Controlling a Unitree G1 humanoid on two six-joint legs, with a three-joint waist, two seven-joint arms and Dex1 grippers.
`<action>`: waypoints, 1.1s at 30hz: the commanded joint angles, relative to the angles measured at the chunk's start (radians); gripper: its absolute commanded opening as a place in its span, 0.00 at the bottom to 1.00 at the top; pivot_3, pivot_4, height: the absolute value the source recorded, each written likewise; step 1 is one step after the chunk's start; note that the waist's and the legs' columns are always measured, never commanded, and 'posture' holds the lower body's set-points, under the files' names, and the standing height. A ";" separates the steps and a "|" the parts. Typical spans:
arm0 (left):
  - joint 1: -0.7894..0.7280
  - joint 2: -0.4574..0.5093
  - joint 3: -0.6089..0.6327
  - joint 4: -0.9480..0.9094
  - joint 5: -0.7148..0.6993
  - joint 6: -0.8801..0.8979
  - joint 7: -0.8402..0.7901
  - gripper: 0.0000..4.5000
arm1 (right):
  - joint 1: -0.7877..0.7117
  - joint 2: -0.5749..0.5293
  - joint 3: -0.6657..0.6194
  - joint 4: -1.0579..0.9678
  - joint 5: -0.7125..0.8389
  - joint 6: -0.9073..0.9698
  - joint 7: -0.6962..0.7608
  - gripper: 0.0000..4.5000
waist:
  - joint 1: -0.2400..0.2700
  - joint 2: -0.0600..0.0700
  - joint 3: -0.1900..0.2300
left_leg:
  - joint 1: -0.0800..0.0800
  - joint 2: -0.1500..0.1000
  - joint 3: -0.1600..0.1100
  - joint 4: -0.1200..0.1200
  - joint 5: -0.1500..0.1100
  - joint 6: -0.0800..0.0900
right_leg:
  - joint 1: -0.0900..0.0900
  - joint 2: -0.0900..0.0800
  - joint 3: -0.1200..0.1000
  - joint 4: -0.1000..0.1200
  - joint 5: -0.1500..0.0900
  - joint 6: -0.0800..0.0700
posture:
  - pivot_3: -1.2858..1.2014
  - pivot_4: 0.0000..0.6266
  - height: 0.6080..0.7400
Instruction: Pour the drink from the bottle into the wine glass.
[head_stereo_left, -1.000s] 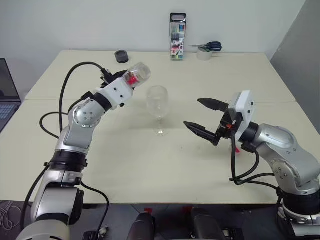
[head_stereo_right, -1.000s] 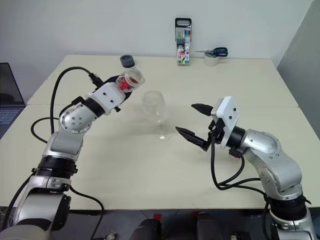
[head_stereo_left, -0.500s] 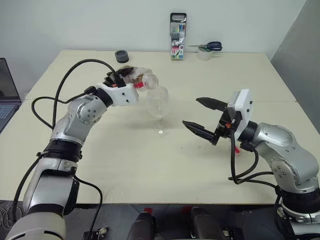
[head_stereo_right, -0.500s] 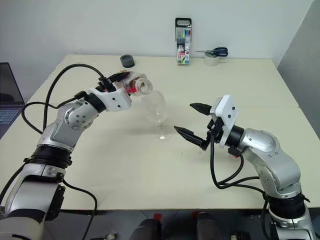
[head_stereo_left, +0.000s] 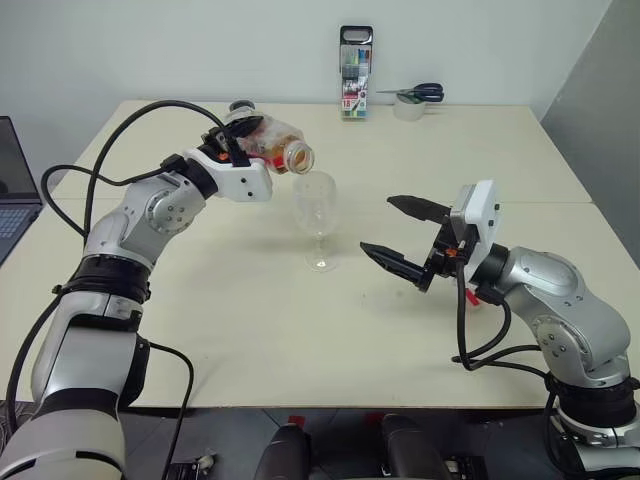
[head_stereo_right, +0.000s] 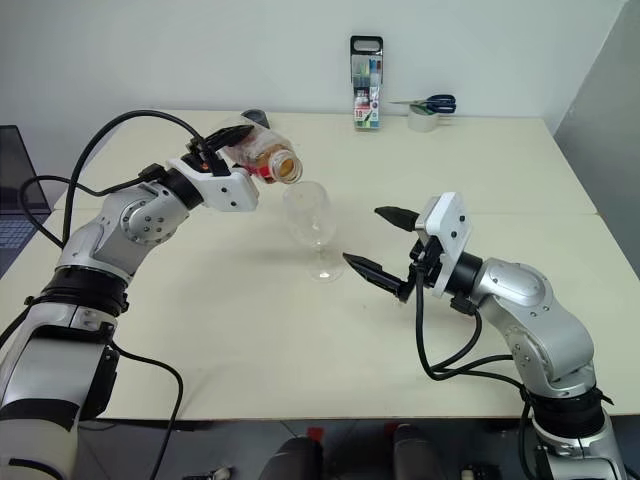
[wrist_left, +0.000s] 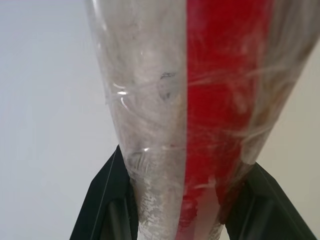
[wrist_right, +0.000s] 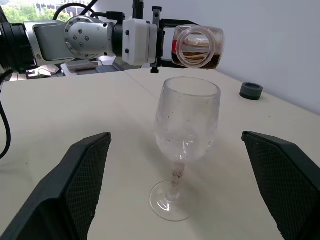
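Now the bottle (head_stereo_left: 272, 146) lies nearly on its side in our left gripper (head_stereo_left: 240, 150), which is clamped on it; a second ago it was more upright, and since then it has rolled so its open mouth hangs just above the rim of the glass (head_stereo_left: 317, 220). The drink (wrist_right: 196, 56) pools along the lower side, and we see none in the bowl yet. Our right gripper (head_stereo_left: 400, 235) waits beside the glass, jaws spread and empty. We judge pouring is about to begin.

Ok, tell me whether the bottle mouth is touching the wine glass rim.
Apart. The right wrist view shows a gap between the bottle mouth and the wine glass rim below.
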 joint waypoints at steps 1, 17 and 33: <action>-0.051 0.029 -0.003 -0.004 0.019 -0.030 0.040 0.37 | -0.011 0.006 -0.007 -0.032 0.013 -0.008 -0.010 1.00 | -0.001 0.000 0.000 | 0.000 0.000 0.000 0.000 0.000 0.000 | 0.000 0.000 0.000 0.000 0.000 0.000 | 0.52 0.24 1.00; -0.122 0.062 -0.041 0.064 0.096 -0.065 0.118 0.37 | -0.001 0.022 -0.034 -0.011 0.046 -0.043 0.029 1.00 | -0.010 0.000 0.000 | 0.000 0.000 0.000 0.001 0.000 0.000 | -0.001 0.000 0.000 0.002 0.000 0.000 | 0.52 0.24 1.00; -0.169 0.074 -0.080 0.130 0.137 -0.089 0.177 0.37 | 0.003 0.018 -0.010 -0.030 0.051 -0.032 0.022 1.00 | -0.015 0.000 0.000 | 0.000 0.000 0.000 0.001 0.000 0.000 | -0.001 0.000 0.000 0.003 0.000 0.000 | 0.52 0.24 1.00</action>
